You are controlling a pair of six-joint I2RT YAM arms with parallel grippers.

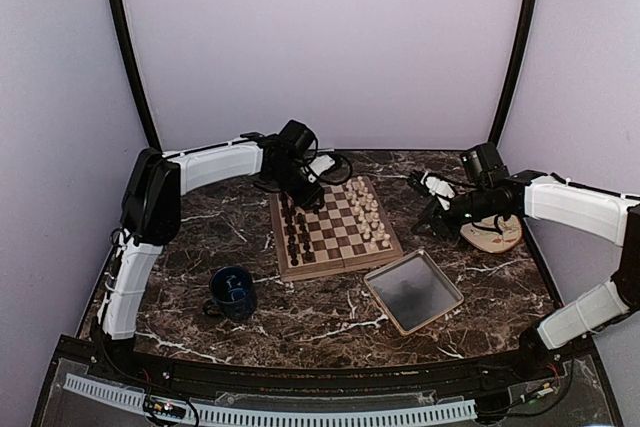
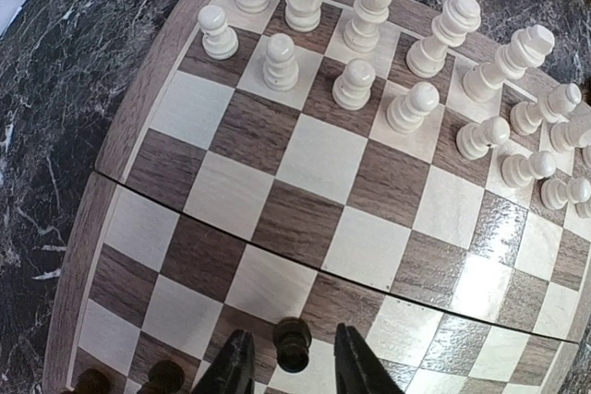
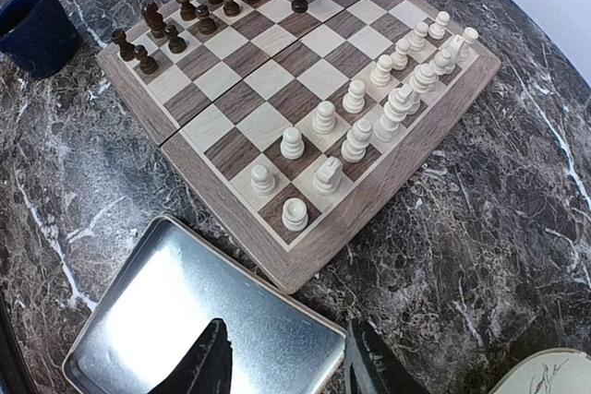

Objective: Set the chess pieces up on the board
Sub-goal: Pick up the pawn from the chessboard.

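Note:
The board lies mid-table. Dark chess pieces stand along its left side and cream pieces along its right. My left gripper hangs over the board's far left corner. In the left wrist view the left gripper is open, its fingers on either side of a dark pawn with a gap on each side. The cream rows stand across the board. My right gripper is open and empty, right of the board in the top view.
A grey metal tray sits near the board's front right corner, under the right fingers in the wrist view. A dark blue mug stands front left. A round beige plate lies at the right, beneath the right arm.

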